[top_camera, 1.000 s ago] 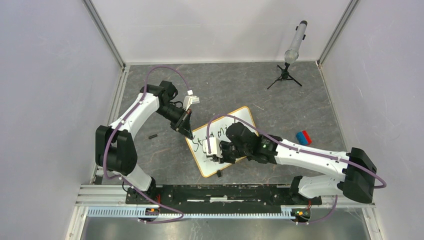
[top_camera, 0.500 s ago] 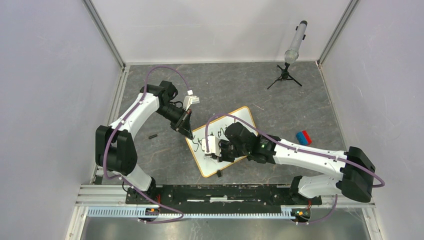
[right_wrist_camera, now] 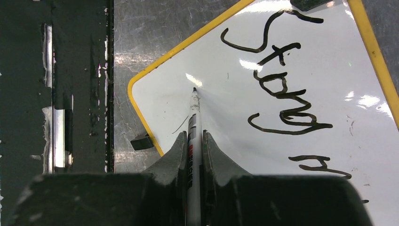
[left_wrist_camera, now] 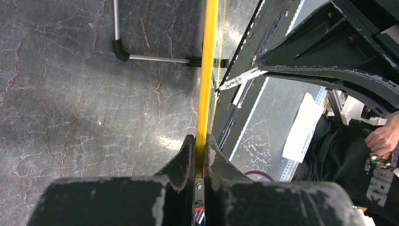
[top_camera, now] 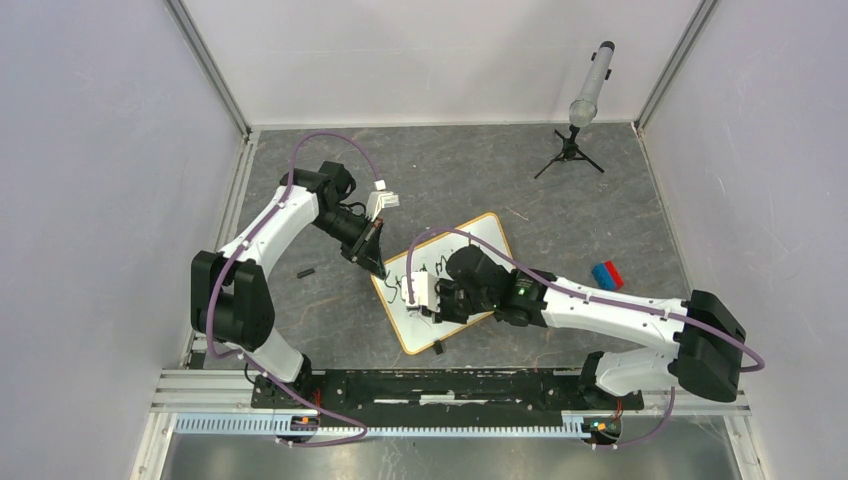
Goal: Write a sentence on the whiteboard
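The whiteboard (top_camera: 478,243) lies tilted on the grey table, white with an orange-yellow frame and black handwriting. In the right wrist view the whiteboard (right_wrist_camera: 306,61) fills the upper right, with the words in black on it. My right gripper (right_wrist_camera: 194,141) is shut on a white marker (right_wrist_camera: 193,122), tip down on the white surface near the board's corner. It also shows in the top view (top_camera: 432,305). My left gripper (left_wrist_camera: 201,143) is shut on the board's yellow frame edge (left_wrist_camera: 207,70). In the top view it (top_camera: 378,268) sits at the board's left corner.
A black marker cap (top_camera: 306,271) lies left of the board. A blue and red block (top_camera: 606,274) lies to the right. A small tripod with a grey tube (top_camera: 578,130) stands at the back right. A black board foot (right_wrist_camera: 141,141) shows by the frame.
My right gripper has moved the marker left and a little up across the board's lower part. The left arm and the board have stayed put.
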Controlling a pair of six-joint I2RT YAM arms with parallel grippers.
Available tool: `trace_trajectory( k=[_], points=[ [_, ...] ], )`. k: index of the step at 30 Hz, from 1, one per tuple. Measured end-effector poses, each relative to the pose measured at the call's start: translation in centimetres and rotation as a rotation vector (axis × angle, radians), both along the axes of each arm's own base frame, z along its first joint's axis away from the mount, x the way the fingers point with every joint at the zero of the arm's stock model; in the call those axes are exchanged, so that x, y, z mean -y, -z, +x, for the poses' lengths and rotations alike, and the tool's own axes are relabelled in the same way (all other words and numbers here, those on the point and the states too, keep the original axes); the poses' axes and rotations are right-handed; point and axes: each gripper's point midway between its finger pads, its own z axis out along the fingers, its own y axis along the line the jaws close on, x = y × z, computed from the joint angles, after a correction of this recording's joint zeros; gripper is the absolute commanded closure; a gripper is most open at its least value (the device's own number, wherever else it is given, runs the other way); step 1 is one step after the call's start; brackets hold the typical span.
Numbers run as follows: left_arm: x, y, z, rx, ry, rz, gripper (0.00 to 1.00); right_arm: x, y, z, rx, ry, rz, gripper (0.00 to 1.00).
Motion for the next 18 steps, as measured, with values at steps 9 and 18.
trace_trajectory(
  k=[9,18],
  points=[
    [-0.03,0.03,0.02,0.003,0.002,0.001,0.98,-0.28,-0.03,0.11,0.003,0.009,-0.004,1.0],
    [-0.02,0.03,0.01,0.002,0.002,0.001,0.98,-0.63,0.07,-0.41,0.006,-0.011,-0.009,1.0]
  ],
)
